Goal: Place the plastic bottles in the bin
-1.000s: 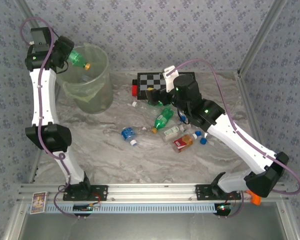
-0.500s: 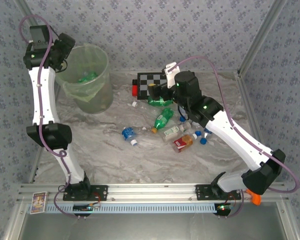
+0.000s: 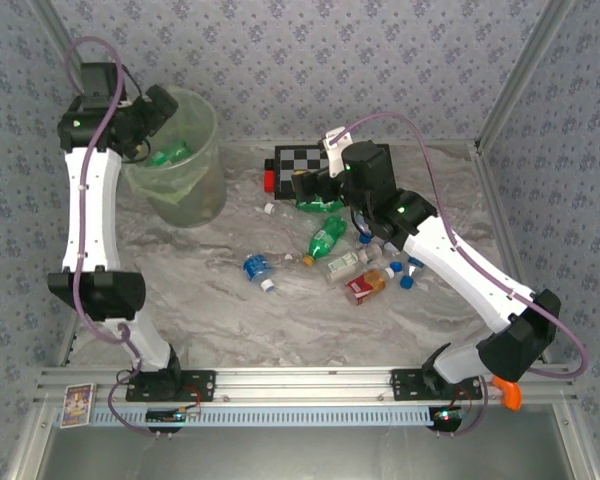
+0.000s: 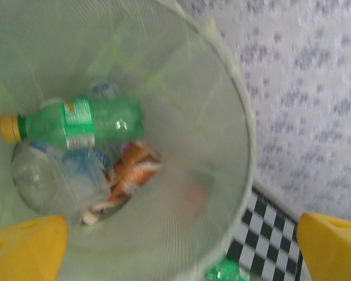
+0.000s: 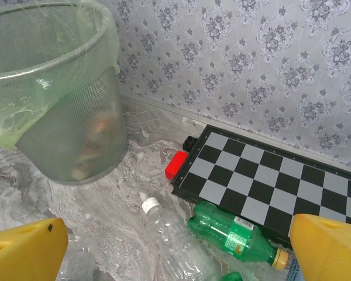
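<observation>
Green bottle (image 4: pixel 82 124) lies in bin (image 4: pixel 241 137) below our left end effector (image 4: pixel 178 249), spread wide, empty; right end effector (image 5: pixel 181 252) wide too, over tabletop bottle (image 5: pixel 234 234).

Bin: a round, pale-green, see-through bucket (image 4: pixel 222 117) with a thin liner, standing upright directly below the left claw (image 4: pixel 176 249).
In the bin: a green bottle (image 4: pixel 88 123) with a yellow cap lies on its side on top, cap toward that claw's left finger. A crumpled clear bottle with a blue label (image 4: pixel 52 175) and an orange-brown bottle (image 4: pixel 131 172) lie under it.
Before the right claw (image 5: pixel 175 252): a green bottle with a yellowish cap (image 5: pixel 234 234) and a clear bottle with a white cap (image 5: pixel 164 234) lie on their sides between its spread fingers.
Nearer the arm bases than the right claw: a second green bottle (image 3: pixel 327 238), a blue bottle (image 3: pixel 255 268), a clear bottle (image 3: pixel 348 262) and a red-labelled bottle (image 3: pixel 365 286), all lying down.
</observation>
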`<state>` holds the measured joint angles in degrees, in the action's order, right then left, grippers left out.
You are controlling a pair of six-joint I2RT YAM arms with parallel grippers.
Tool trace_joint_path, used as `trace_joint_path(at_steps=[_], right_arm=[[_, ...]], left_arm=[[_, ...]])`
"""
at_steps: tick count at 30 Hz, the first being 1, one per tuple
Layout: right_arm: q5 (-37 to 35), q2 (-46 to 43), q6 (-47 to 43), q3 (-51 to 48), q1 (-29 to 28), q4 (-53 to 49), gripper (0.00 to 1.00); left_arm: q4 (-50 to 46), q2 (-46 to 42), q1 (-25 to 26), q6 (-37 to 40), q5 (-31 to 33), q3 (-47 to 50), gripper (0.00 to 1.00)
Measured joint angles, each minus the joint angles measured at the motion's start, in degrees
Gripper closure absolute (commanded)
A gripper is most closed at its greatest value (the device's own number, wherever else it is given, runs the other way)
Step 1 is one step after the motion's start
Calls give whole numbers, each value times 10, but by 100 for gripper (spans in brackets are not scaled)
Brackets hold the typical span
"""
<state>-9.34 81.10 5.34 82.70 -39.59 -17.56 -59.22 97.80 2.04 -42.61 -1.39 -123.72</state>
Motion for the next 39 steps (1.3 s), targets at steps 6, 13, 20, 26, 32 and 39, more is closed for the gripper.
trace_joint_path(at_steps=[6,13,20,26,32,39], right_arm=[[2,-21,26,-41,0,0,1],[-4,-99,43,-135,2,6,1],[-16,-210,51,-220,5,2,1],[-30,-290,58,-243,5,-21,1],[-43,-345,68,-259,5,-51,1],[-44,-355,82,-260,5,-82,1]], left_arm=[[-7,-101,87,-18,38,154,1],[-25,-167,198,-107,99,296,12],[-15,-184,301,-223,111,446,18],[11,-111,309,-250,108,465,20],[54,-29,285,-244,78,467,20],[69,59,258,-215,48,466,22]])
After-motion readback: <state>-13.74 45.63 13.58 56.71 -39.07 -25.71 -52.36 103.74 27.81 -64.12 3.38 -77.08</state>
